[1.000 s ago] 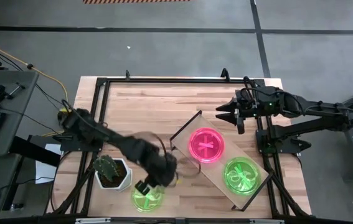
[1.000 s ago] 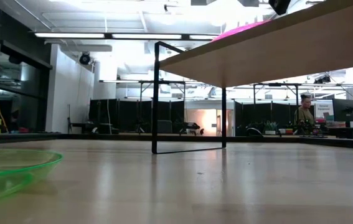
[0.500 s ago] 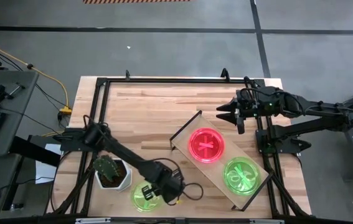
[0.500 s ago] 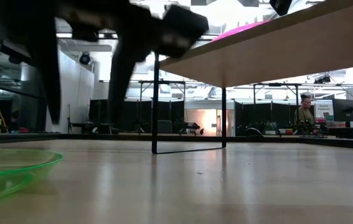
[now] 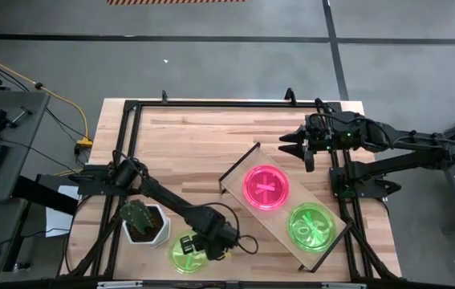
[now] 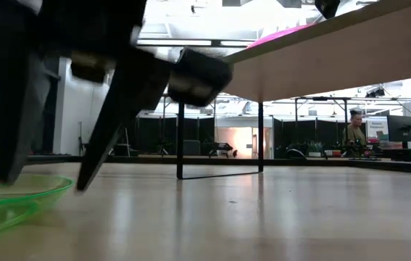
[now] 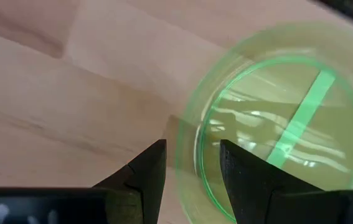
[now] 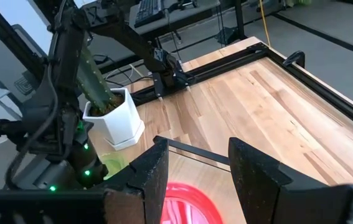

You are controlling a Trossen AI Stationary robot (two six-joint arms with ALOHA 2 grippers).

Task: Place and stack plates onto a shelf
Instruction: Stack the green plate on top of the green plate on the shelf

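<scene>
Left hand point(image 5: 199, 246) low over the counter point(image 5: 187, 144) at its near edge, fingers point(image 7: 150, 171) parted a little and straddling the rim of a loose green plate point(image 5: 185, 254), not closed on it. White cactus pot point(image 5: 145, 225) just beside that plate. Shelf point(image 5: 243, 172) lies diagonally on the counter's right half, carrying one pink plate point(image 5: 266, 187) and one green plate point(image 5: 313, 226). Right hand point(image 5: 293, 149) waits at the far right edge, fingers apart, holding nothing.

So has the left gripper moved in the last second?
Yes. The left gripper has come down toward the table, over the green plate by the cactus pot.
</scene>
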